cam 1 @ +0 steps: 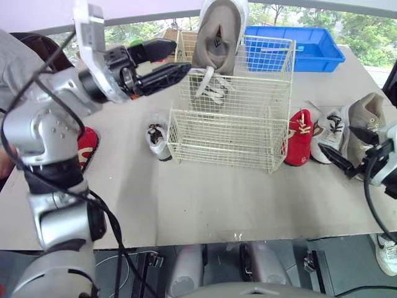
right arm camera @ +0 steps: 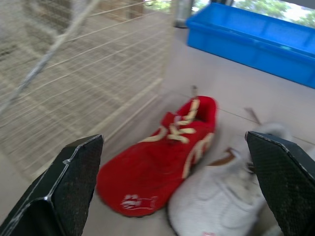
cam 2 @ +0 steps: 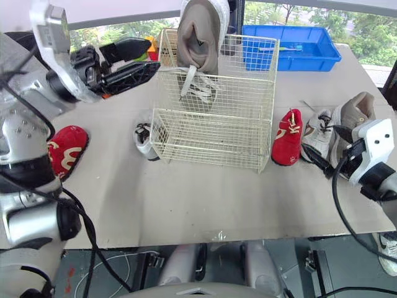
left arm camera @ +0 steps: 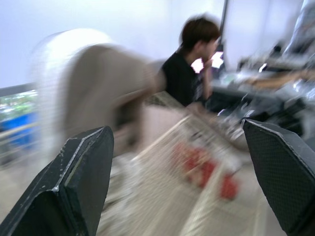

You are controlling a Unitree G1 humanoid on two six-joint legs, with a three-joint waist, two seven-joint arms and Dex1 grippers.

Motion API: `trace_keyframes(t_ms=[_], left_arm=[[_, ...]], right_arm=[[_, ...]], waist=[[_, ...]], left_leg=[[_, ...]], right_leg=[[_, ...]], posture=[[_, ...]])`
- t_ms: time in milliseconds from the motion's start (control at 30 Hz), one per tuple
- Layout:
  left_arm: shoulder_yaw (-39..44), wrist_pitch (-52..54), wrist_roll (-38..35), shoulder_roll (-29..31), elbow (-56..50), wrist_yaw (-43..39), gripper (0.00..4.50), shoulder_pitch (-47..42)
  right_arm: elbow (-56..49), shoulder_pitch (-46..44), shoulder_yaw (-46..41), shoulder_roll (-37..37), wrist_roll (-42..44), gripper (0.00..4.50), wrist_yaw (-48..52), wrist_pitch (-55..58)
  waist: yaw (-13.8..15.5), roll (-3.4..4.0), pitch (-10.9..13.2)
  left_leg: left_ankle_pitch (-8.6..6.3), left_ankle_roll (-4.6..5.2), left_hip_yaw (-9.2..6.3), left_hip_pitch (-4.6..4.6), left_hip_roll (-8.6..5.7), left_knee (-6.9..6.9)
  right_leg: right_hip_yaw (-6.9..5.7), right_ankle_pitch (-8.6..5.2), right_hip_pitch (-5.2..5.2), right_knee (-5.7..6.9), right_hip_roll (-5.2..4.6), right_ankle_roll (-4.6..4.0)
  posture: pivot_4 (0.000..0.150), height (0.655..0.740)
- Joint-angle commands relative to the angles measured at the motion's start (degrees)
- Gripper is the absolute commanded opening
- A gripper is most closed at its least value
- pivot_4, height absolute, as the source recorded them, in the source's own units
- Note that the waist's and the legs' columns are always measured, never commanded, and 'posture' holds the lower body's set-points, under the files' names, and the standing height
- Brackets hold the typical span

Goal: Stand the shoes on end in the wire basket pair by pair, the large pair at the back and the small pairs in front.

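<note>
A cream wire basket (cam 1: pixel 232 118) stands mid-table with a large grey shoe (cam 1: pixel 217 34) on end in its back section. My left gripper (cam 1: pixel 170 60) hangs open just left of that shoe, holding nothing. To the right of the basket lie a red shoe (cam 1: pixel 299 138), a small white shoe (cam 1: pixel 329 133) and the other large grey shoe (cam 1: pixel 366 118). My right gripper (cam 1: pixel 348 148) is open beside them, empty, facing the red shoe (right arm camera: pixel 162 167). A small white shoe (cam 1: pixel 158 138) lies against the basket's left side. Another red shoe (cam 1: pixel 87 146) sits at the far left.
A blue bin (cam 1: pixel 310 46) stands behind the basket at the back right. A person (left arm camera: pixel 192 64) sits beyond the table. The table's front half is bare board. A white shoe (cam 1: pixel 388 251) lies on the floor at the right.
</note>
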Motion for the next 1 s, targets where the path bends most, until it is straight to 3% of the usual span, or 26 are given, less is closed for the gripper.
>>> trace_keyframes(t_ms=[33,300,467,633,833,933,1000], left_arm=[[0.1,3.2,-7.1,-2.5,-11.1,6.4,4.47,5.6],[-7.4,1.3,-9.5,-5.4,-25.4,12.1,4.47,19.5],[-9.3,-0.1,-10.1,-5.9,-27.2,14.2,4.47,22.7],[-9.9,-1.9,-9.9,-5.0,-27.9,14.8,4.47,24.2],[-10.7,-3.1,-10.7,-4.6,-30.0,17.0,4.47,25.9],[-10.6,-3.3,-12.4,-3.9,-31.5,17.9,4.50,26.2],[-10.5,-3.5,-13.1,-2.9,-32.2,17.7,4.50,26.3]], right_arm=[[4.9,-1.6,-1.3,-3.6,-4.2,4.50,-1.6,1.4],[21.1,-12.4,-1.8,-8.4,-3.4,4.50,-4.3,15.7],[36.3,-23.6,9.0,-14.0,-11.4,4.50,-3.5,17.6],[59.8,-38.5,22.7,-16.5,-22.3,4.50,3.1,10.3],[87.1,-53.9,34.4,-11.3,-34.4,4.50,10.3,-3.3],[95.7,-57.8,35.2,-8.6,-37.3,3.55,10.4,-6.4],[98.1,-59.1,35.4,-8.1,-38.7,2.43,10.9,-8.2]], waist=[[0.0,-0.01,0.0],[0.2,-0.02,0.0],[-0.1,0.04,0.0],[-0.2,0.08,0.0],[-0.3,0.07,0.0],[-0.4,-0.05,-0.1],[-0.4,-0.27,-0.2]], left_leg=[[0.00,0.00,0.00,0.09,0.02,-0.01],[0.00,0.01,0.26,0.26,-0.14,-0.04],[-0.01,0.03,0.47,0.49,-0.16,-0.08],[-0.02,0.03,0.67,0.50,-0.15,-0.12],[-0.04,0.08,0.85,0.51,-0.13,-0.12],[-0.04,0.08,0.86,0.52,-0.13,-0.12],[-0.05,0.08,0.85,0.54,-0.12,-0.10]], right_leg=[[0.04,0.00,0.05,0.00,0.02,0.00],[0.20,0.00,0.16,-0.02,0.04,-0.01],[0.41,0.00,0.25,-0.04,0.06,-0.02],[0.43,-0.01,0.24,-0.09,0.08,-0.03],[0.60,-0.01,0.22,-0.17,0.08,-0.02],[0.63,0.00,0.22,-0.17,0.08,-0.02],[0.61,0.00,0.25,-0.16,0.07,-0.03]], posture=[[0.150,0.7400],[0.150,0.7400],[0.150,0.7400],[0.150,0.7400],[0.150,0.7400],[0.150,0.7400],[0.150,0.7400]])
